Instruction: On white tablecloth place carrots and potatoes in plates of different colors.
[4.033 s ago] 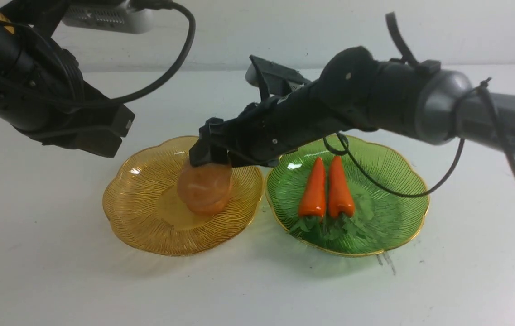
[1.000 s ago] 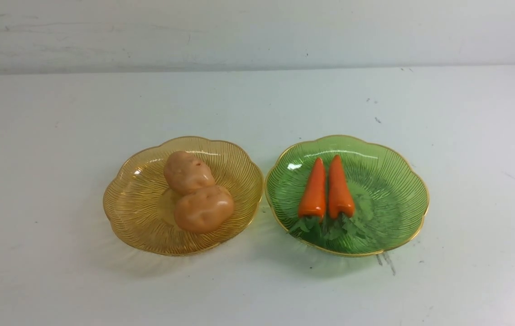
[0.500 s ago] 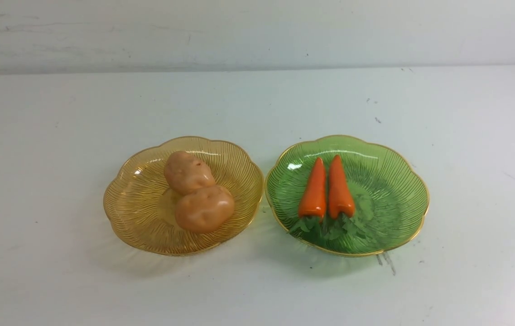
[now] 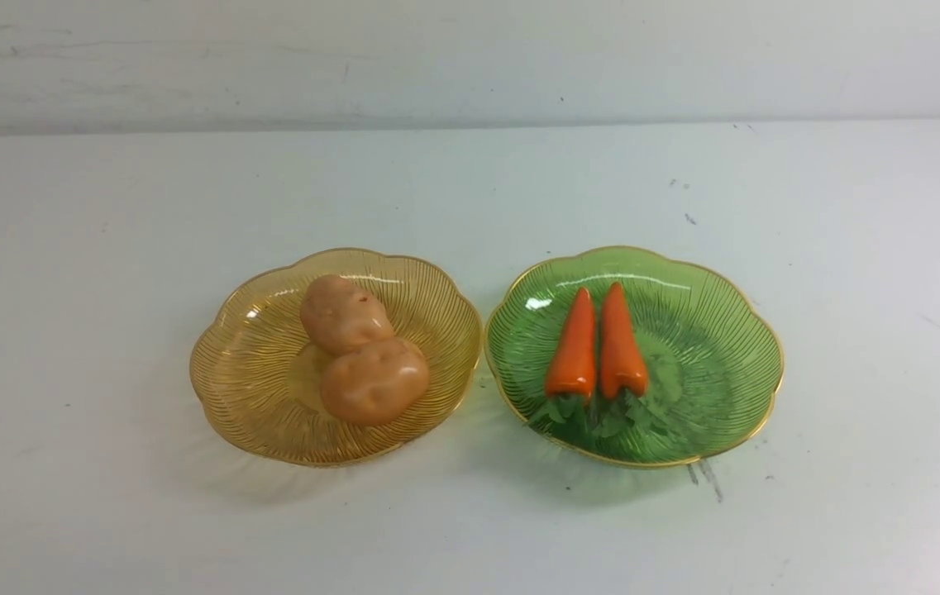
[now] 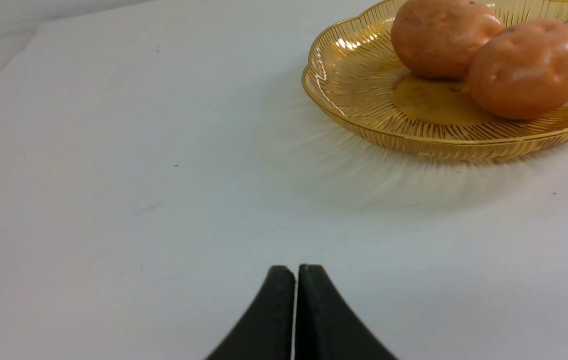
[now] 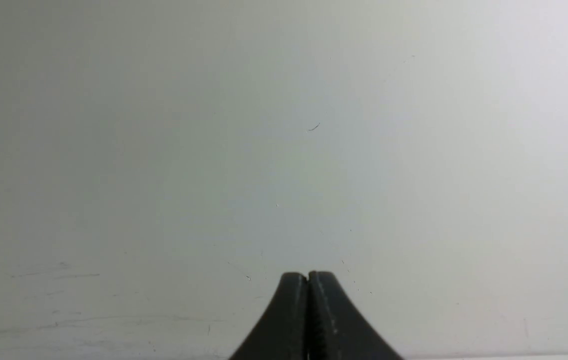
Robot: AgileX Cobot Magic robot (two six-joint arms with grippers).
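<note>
Potatoes and carrots carry no readable writing; both tools are pressed together, empty.

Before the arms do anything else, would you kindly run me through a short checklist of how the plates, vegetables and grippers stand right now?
1. Both potatoes in the amber plate: ok, they lie touching each other.
2. Both carrots in the green plate: ok, side by side, leafy tops toward the camera.
3. Each kind in its own colour of plate: ok.
4. Nothing left loose on the white tablecloth: ok in the front view.
5. Left gripper empty: ok, fingers shut together, apart from the amber plate.
6. Right gripper empty: ok, fingers shut, only bare wall ahead of it.
</note>
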